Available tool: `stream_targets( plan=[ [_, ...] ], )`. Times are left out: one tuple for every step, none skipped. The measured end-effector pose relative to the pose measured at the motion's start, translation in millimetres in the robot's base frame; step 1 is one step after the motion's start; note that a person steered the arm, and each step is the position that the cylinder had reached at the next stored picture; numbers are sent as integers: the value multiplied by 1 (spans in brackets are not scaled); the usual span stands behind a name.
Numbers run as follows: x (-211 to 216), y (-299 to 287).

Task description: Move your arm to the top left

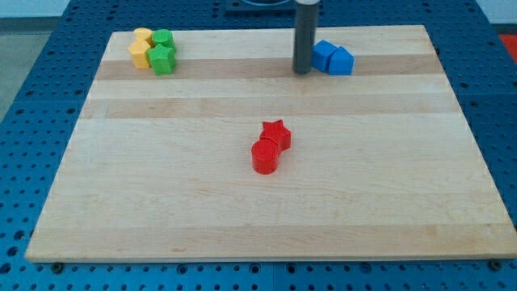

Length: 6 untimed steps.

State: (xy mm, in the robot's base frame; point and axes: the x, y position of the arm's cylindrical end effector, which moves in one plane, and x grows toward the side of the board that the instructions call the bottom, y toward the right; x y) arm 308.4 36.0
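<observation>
Nearest the view's bottom: red cylinder [264, 157] touching red star [276, 133], mid-board, well clear of any route along the top. Further up: my tip [302, 71] planted near the top edge, right of centre, just left of the two blue blocks [333, 58], close but contact not discernible. No jaws on this rig, just a bare rod, so nothing clenched or released. Target corner at the top left held a tight cluster: two yellow blocks [141, 48], two green blocks [162, 51], touching. Progress judged barely begun; whole leftward run along the wooden board [242, 226] remained. Path bare until that cluster, likely to get shoved on arrival.
</observation>
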Motion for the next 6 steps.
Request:
stream_targets(
  plan=[
    [18,-71],
    [35,-156],
    [35,-241],
    [15,-307],
    [1,-340],
    [-9,-340]
  ],
)
